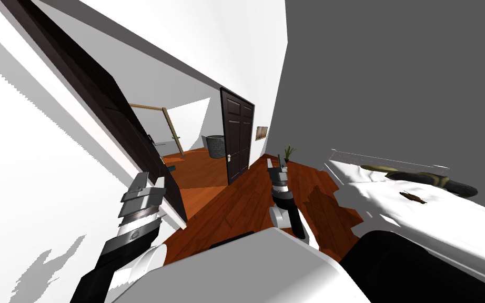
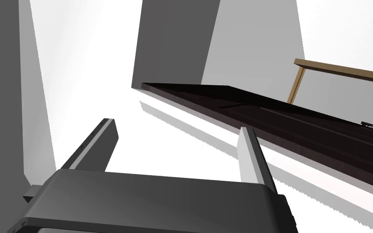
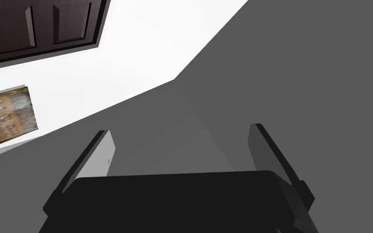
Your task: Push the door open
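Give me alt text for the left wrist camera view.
The left end effector, open, points at a white wall, with a dark door close beyond it. A wooden frame shows past the door.

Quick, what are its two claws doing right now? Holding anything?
Left claw: open, holding nothing.
Right claw: open, holding nothing.

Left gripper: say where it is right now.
In the head view the left gripper is on my left, open, close beside the near dark door.
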Controlling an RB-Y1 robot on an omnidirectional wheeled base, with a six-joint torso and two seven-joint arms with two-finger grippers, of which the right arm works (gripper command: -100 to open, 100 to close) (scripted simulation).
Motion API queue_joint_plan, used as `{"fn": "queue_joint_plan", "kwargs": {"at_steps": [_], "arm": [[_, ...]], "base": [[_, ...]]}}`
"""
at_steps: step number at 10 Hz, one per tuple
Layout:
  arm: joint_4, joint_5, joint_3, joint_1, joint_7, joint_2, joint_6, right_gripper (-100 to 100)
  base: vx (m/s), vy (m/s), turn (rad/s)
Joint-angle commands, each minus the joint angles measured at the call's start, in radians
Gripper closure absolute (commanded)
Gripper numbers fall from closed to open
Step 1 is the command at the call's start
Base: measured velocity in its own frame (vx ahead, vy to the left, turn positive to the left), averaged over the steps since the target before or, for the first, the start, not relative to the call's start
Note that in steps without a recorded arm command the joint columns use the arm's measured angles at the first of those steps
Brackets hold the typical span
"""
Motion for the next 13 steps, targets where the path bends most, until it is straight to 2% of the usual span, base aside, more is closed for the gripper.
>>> {"fn": "queue_joint_plan", "kwargs": {"at_steps": [1, 5, 7, 13], "arm": [[0.031, 0.001, 0.02, -0.011, -0.003, -0.009, -0.006, -100], [0.113, 0.002, 0.072, -0.039, -0.011, -0.029, -0.02, -100], [0.138, 0.003, 0.088, -0.048, -0.013, -0.035, -0.025, -100], [0.268, 0.005, 0.17, -0.093, -0.026, -0.06, -0.048, -100]], "base": [[0.131, -0.022, -0.052], [0.211, -0.012, -0.039], [0.124, 0.002, -0.023], [0.124, -0.015, -0.04]]}}
